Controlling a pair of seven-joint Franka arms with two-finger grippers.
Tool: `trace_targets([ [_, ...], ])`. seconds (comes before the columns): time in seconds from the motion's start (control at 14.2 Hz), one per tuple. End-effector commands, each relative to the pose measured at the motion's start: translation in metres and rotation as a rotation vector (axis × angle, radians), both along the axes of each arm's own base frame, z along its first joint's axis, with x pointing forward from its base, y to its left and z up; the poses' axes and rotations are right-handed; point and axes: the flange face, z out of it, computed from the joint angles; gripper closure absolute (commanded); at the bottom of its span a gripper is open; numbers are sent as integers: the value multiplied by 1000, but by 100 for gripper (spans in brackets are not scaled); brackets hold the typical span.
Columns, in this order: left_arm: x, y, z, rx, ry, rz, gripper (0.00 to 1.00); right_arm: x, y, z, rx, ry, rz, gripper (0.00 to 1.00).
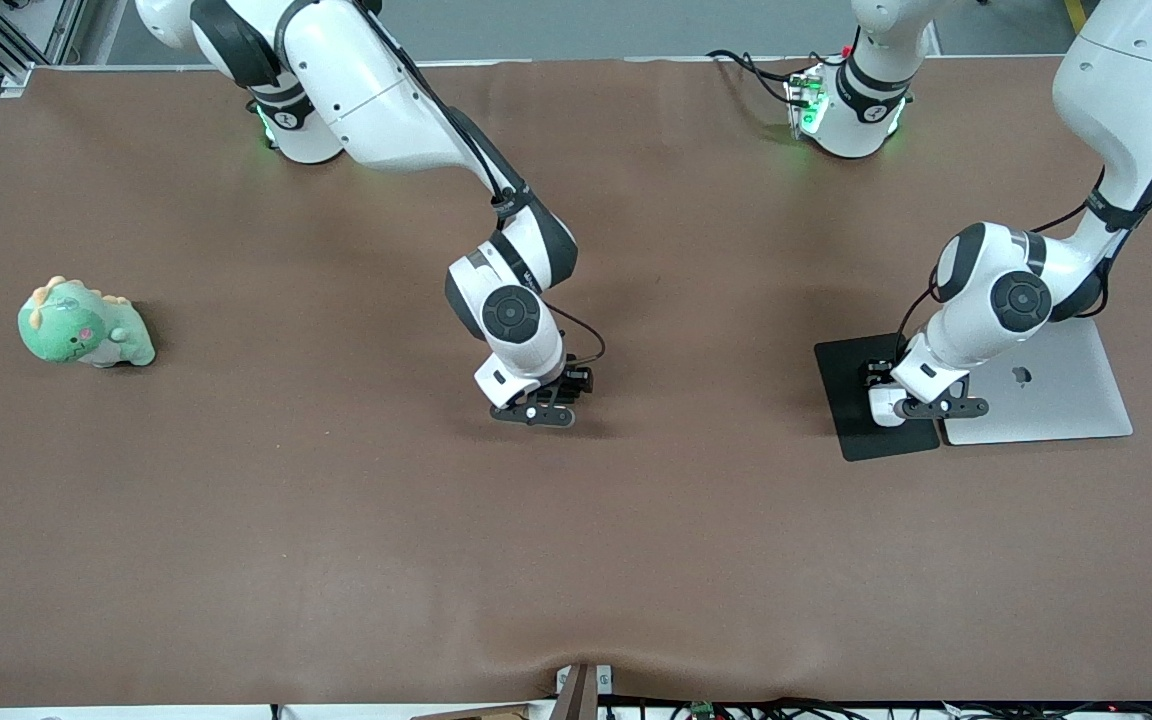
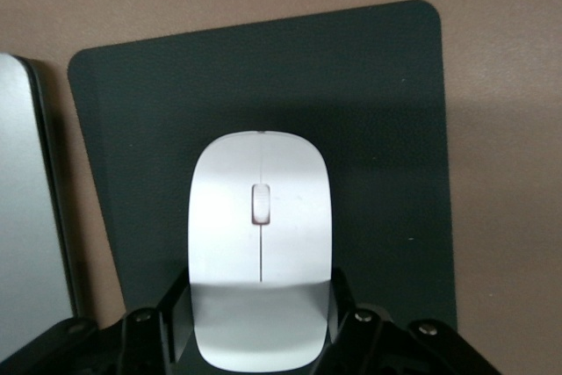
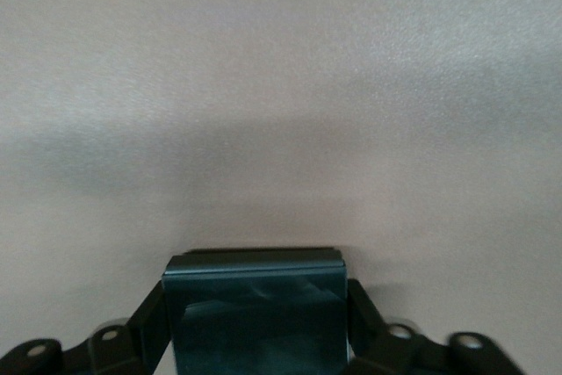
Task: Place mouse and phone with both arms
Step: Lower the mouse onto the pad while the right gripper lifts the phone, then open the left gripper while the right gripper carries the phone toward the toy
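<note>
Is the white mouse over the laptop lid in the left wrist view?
No, the mouse, between the left pincer's fingers, is over the black mouse pad, beside the laptop.

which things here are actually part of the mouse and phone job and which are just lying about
Part of the job:
- mouse, held shut in the left gripper over the mouse pad
- phone, between the right gripper's closing fingers at mid-table

Just lying about:
- laptop, closed, beside the mouse pad
- green dinosaur toy toward the right arm's end of the table

Even overhead light, soft shadows, sharp focus.
</note>
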Motion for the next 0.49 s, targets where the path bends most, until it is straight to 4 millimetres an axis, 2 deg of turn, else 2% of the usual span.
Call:
trace_targets([
  [0.0,-1,0,-1,-8,-15,4,53,6,2,1,-6,-25,1,100],
  [0.07,-2,0,-2,-8,-14,3,51,13,-4,13,-4,-35,-5,100],
  [0.14,-2,0,-2,-8,-14,3,45,22,-17,18,-10,-22,-21,100],
  [0.28,-1,0,0,-8,-17,3,0,37,-38,54,-13,5,-39,100],
  [0.42,0,0,4,-4,-25,0,0,58,-79,83,-21,48,-98,100],
])
